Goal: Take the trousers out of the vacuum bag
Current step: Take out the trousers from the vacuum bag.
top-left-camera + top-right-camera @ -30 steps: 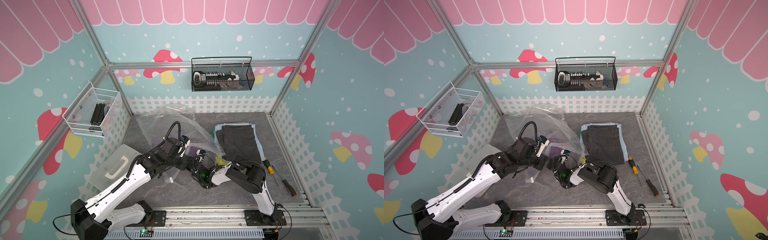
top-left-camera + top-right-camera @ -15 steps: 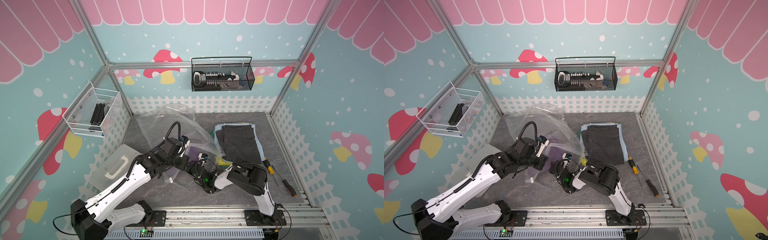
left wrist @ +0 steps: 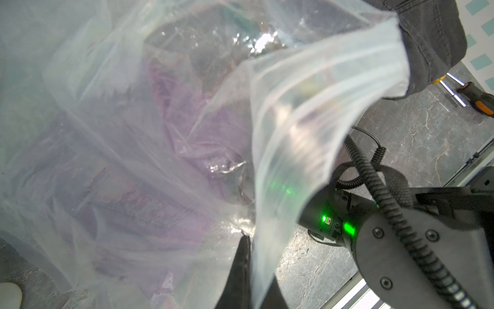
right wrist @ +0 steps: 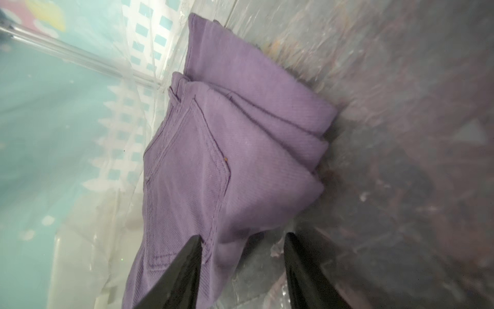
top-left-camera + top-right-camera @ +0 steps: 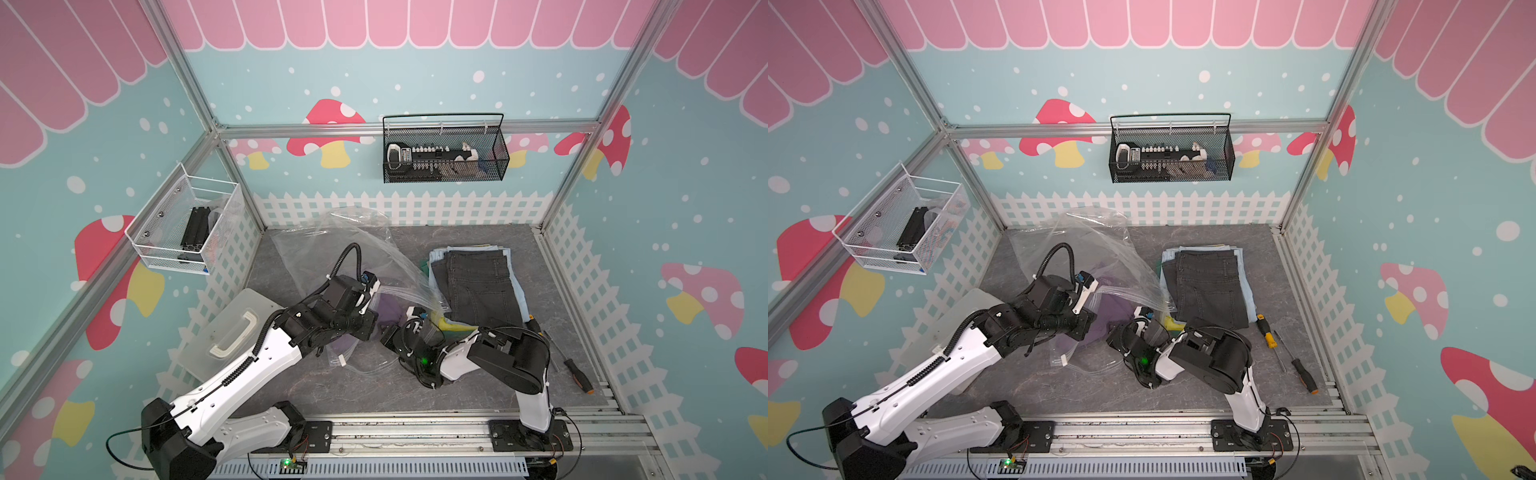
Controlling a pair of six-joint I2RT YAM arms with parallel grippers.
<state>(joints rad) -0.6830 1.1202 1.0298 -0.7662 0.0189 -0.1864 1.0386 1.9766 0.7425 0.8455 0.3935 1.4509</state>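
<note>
The vacuum bag (image 5: 332,245) (image 5: 1084,245) lies crumpled at the middle left of the floor, its mouth towards the arms. My left gripper (image 5: 369,328) (image 3: 246,239) is shut on the bag's ridged zip edge (image 3: 307,112) and holds it up. Purple trousers (image 5: 388,309) (image 5: 1113,307) (image 4: 213,160) lie folded inside the bag. My right gripper (image 5: 386,332) (image 4: 242,235) is open in the bag's mouth, its fingers either side of the purple cloth's near corner. A stack of folded trousers (image 5: 478,286) (image 5: 1208,286), dark on top, lies outside the bag to the right.
A translucent box lid with a white handle (image 5: 232,332) lies at the left under my left arm. Two screwdrivers (image 5: 577,374) (image 5: 1266,330) lie at the right front. A black wire basket (image 5: 444,153) hangs on the back wall, a white mesh basket (image 5: 187,228) on the left wall.
My right gripper has gone from shut to open and shifted slightly away from the purple trousers. The left gripper keeps its hold on the bag's edge in the same place.
</note>
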